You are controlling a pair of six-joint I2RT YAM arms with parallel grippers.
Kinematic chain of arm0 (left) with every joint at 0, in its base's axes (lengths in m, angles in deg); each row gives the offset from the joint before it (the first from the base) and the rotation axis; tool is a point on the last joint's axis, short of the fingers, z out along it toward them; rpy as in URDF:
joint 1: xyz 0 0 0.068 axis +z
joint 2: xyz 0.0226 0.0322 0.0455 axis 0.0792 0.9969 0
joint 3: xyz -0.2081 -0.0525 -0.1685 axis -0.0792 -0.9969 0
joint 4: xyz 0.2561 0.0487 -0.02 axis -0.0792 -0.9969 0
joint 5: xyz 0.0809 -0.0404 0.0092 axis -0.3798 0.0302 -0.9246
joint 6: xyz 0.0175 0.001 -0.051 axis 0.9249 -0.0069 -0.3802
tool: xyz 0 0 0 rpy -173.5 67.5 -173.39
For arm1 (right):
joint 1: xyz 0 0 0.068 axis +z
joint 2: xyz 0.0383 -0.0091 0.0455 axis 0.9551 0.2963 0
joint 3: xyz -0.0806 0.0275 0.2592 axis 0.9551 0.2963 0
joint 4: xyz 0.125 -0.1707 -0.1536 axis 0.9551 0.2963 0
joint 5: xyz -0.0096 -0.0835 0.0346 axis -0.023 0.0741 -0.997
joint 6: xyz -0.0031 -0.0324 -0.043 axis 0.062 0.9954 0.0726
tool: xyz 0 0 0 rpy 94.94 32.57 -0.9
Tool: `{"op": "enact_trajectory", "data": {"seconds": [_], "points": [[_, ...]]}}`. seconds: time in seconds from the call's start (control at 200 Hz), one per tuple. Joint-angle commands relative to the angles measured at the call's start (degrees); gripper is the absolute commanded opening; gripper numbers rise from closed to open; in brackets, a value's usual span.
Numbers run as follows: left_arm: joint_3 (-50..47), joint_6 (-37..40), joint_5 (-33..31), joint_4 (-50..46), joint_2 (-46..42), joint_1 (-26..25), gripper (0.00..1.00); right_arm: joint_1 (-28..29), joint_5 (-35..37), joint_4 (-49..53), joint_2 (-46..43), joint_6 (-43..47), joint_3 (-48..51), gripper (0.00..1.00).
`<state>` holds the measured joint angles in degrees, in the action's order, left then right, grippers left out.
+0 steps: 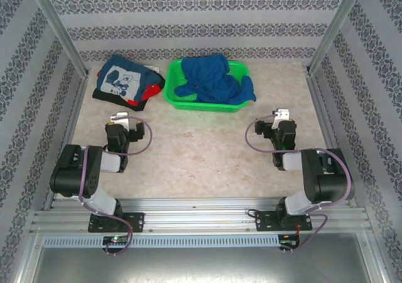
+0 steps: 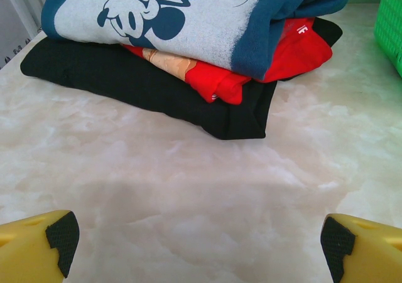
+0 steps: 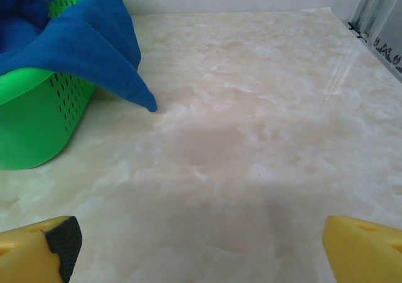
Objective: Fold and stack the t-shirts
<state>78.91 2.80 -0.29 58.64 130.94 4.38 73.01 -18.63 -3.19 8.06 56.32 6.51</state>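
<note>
Lying stacked, three folded t-shirts, one blue t-shirt in one basket

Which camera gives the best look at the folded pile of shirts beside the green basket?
The left wrist view: the pile is close, with its layers plain, black shirt at the bottom, red shirt in the middle, navy graphic shirt on top. The top external view shows the whole pile, small, left of the basket.

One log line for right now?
left tool open, empty | right tool open, empty | blue t-shirt in green basket | folded stack beside basket
</note>
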Motion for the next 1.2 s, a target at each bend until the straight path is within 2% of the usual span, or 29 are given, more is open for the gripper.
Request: {"op": "enact_trajectory", "data": {"seconds": [0.0, 0.185, 0.22, 0.27, 0.325, 0.375, 0.42, 0.53, 0.644, 0.729, 0.844, 1.014, 1.194], "points": [[0.93, 0.85, 0.46, -0.4, -0.49, -0.28, 1.0, 0.45, 0.97, -1.51, -0.55, 0.49, -0.61, 0.98], [0.98, 1.05, 0.6, 0.11, -0.56, -0.28, 1.0, 0.56, 1.77, -1.95, -1.55, 0.07, -0.9, 0.98], [1.16, 2.01, 1.53, -2.15, -3.07, -0.59, 1.0, 1.61, 3.54, 8.2, -6.92, 1.2, -3.4, 0.98], [4.99, 2.92, 0.7, -14.96, -9.85, -1.64, 1.0, 3.63, 7.48, 27.63, -15.82, -1.18, -11.65, 0.98], [12.08, -0.22, -2.33, -29.99, -16.24, -2.55, 1.0, 3.63, 4.23, 42.92, -21.23, -6.37, -19.53, 0.98], [19.17, -4.22, -0.1, -40.52, -18.93, -2.64, 1.0, 4.23, -0.75, 52.6, -22.97, -7.48, -26.98, 0.98], [26.62, -7.25, 3.78, -49.72, -18.66, -3.07, 1.0, 5.7, -2.24, 61.11, -22.24, -8.42, -34.4, 0.98], [44.67, -15.02, 7.48, -69.27, -10.7, -5.8, 1.0, 8.35, -5.53, 76.47, -13.92, -11.87, -50.02, 0.98], [55.79, -22.43, 12.32, -76.87, -0.82, -6.83, 1.0, 11.55, -10.62, 83.82, -2.6, -15.25, -62.62, 0.98], [61.41, -24.49, 15.58, -78.3, 5.17, -7.67, 1.0, 14.26, -12.54, 87.71, 6.48, -16.06, -71.19, 0.98], [67.15, -25.5, 16.22, -81.11, 12.07, -8.32, 1.0, 16.14, -15.13, 91.02, 17.54, -17.84, -80.12, 0.98], [68.01, -26.3, 14.55, -78.46, 16.08, -8.36, 1.0, 17.77, -16.58, 88.49, 28.24, -20.49, -87.62, 0.98], [68.76, -28.67, 18.45, -74.83, 20.51, -8.53, 0.96, 18.21, -15.41, 92.85, 39.55, -21.35, -97.53, 0.98]]}}
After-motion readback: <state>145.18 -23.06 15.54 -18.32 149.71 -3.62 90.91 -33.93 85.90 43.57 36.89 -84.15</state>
